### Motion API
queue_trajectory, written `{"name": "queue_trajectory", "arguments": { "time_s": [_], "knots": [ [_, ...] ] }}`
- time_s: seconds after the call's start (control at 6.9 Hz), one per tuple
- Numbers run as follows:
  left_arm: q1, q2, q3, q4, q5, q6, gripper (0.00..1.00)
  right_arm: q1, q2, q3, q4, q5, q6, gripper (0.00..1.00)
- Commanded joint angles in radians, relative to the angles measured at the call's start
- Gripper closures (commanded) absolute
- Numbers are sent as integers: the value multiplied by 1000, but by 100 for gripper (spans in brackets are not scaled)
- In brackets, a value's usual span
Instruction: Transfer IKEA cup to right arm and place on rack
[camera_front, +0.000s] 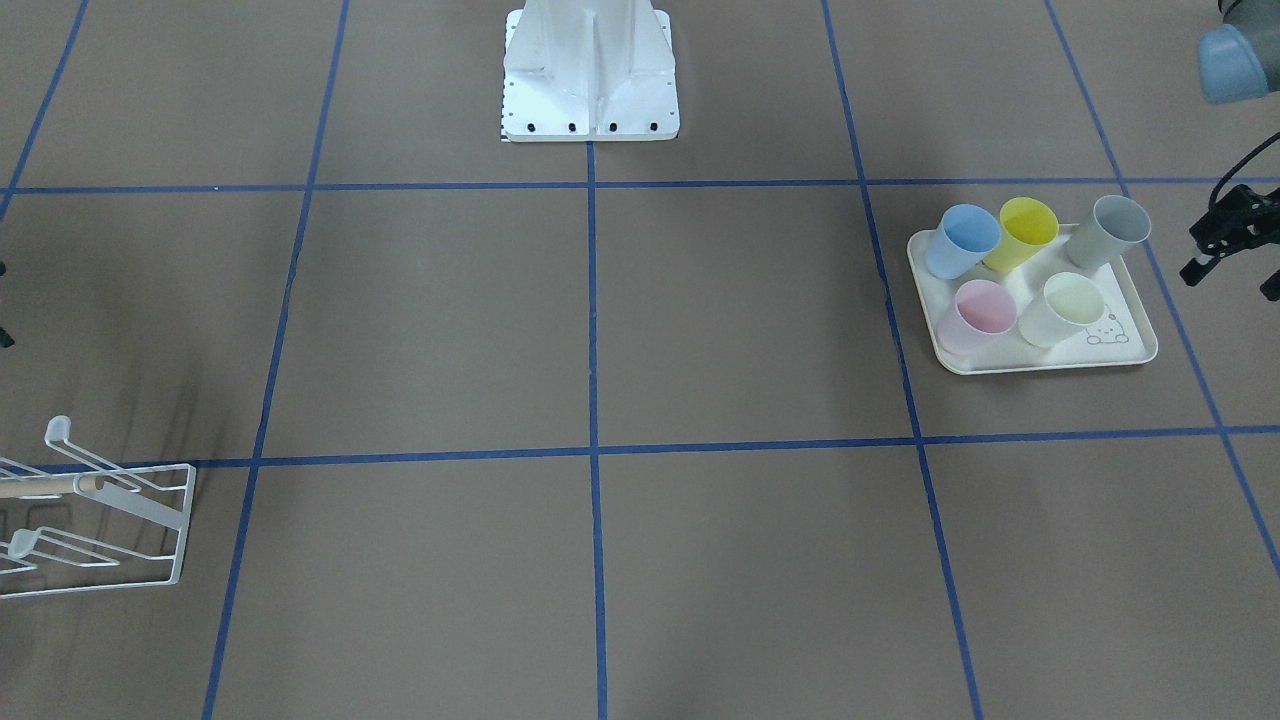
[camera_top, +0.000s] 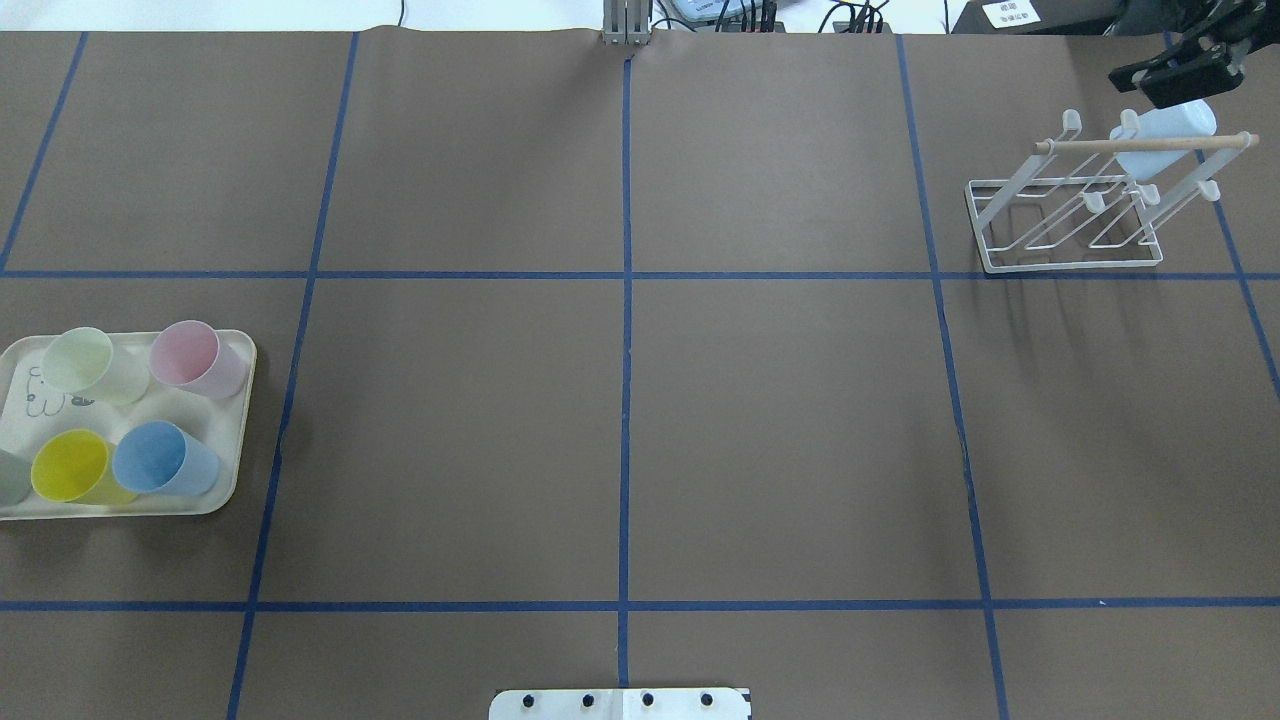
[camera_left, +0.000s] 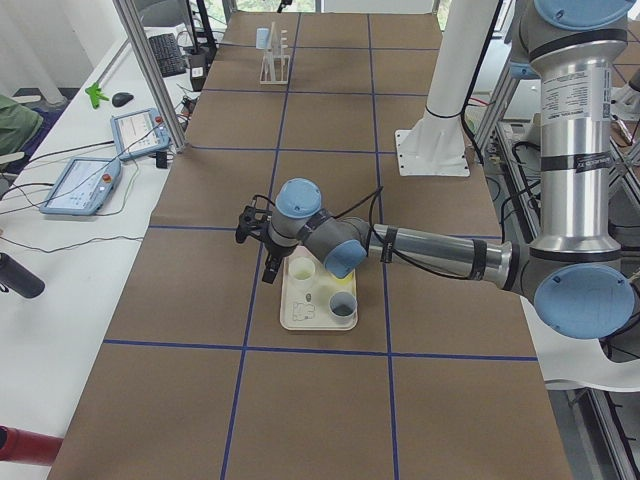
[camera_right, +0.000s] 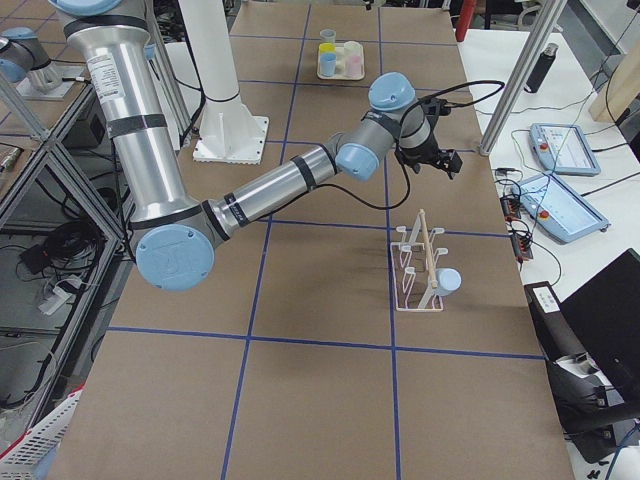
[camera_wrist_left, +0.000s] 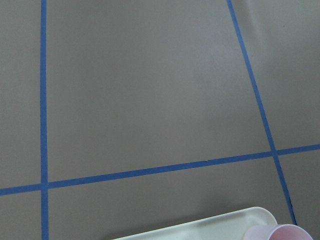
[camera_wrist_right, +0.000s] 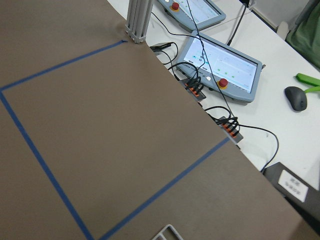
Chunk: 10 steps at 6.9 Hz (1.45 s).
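left claw beside tray of cups

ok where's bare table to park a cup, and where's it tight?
Bare: the whole brown table between the cream tray and the white wire rack, every middle taped square. Tight: tray holds five cups, left tool hangs beside it; rack carries a pale-blue cup, right tool close by.

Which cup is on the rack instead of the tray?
The pale blue cup. It hangs tipped on the white wire rack, while the other five cups stand upright on the cream tray.
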Motion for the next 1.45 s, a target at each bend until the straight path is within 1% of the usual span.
{"name": "queue_trajectory", "arguments": {
  "time_s": [0.0, 0.14, 0.29, 0.43, 0.58, 0.72, 1.01, 1.16, 1.3],
  "knots": [
    [91, 34, -3, -5, 71, -5, 0, -107, 1, 29, -67, 36, 138, 1],
    [135, 34, -3, -6, 91, -52, 0, -150, 36, 88, -238, 23, 138, 1],
    [181, 34, -3, -6, 135, -74, 0, -174, 74, 124, -358, 23, 140, 1],
    [213, 34, 0, -8, 151, -93, 0, -210, 104, 128, -418, 3, 169, 1],
    [226, 34, 2, -8, 151, -97, 1, -252, 118, 130, -423, -55, 207, 1],
    [233, 34, 8, -10, 151, -97, 10, -288, 124, 129, -423, -109, 218, 1],
    [253, 36, 12, -10, 151, -100, 28, -301, 133, 130, -423, -114, 226, 1],
    [255, 36, 17, -10, 151, -100, 35, -304, 139, 130, -423, -114, 232, 1],
    [255, 36, 32, -11, 151, -99, 37, -306, 139, 130, -423, -115, 232, 1]
  ]
}}
